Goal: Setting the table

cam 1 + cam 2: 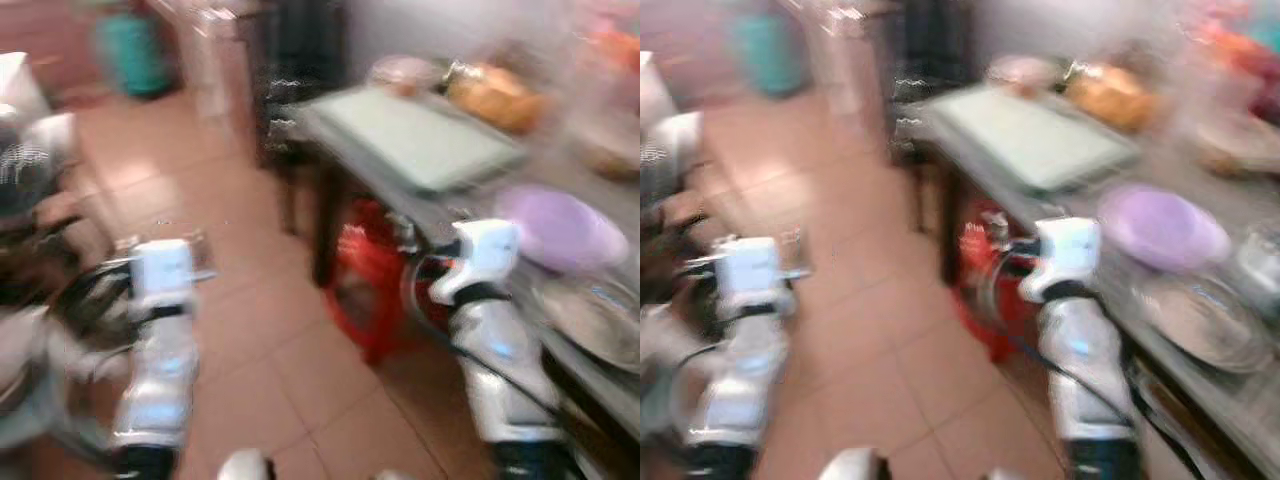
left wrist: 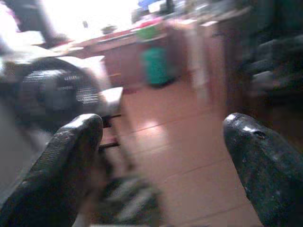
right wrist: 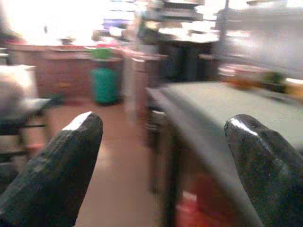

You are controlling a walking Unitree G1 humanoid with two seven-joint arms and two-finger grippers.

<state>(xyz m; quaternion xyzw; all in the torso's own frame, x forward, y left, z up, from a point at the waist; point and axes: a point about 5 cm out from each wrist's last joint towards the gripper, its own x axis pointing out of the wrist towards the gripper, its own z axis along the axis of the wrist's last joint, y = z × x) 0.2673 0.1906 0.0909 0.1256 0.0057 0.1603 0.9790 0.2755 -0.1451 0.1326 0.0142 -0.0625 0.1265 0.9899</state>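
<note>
Blurred terracotta tile floor

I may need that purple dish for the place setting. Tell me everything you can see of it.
The purple dish is a round, pale lilac plate or shallow bowl, plastic by its look, though blur hides detail. It lies flat on the grey table, near the front edge, beside a silvery metal dish. Whether they touch is unclear. The right arm stands just before it, apart.

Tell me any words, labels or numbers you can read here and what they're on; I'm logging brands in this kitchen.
None can be read: every view is blurred by motion.
Green cylinder: no legible marking.
Table with purple bowl and metal bowl: no print visible.
Red stool under the table: no text made out.
Shelf items behind the table, in the right wrist view: too blurred to read.
</note>
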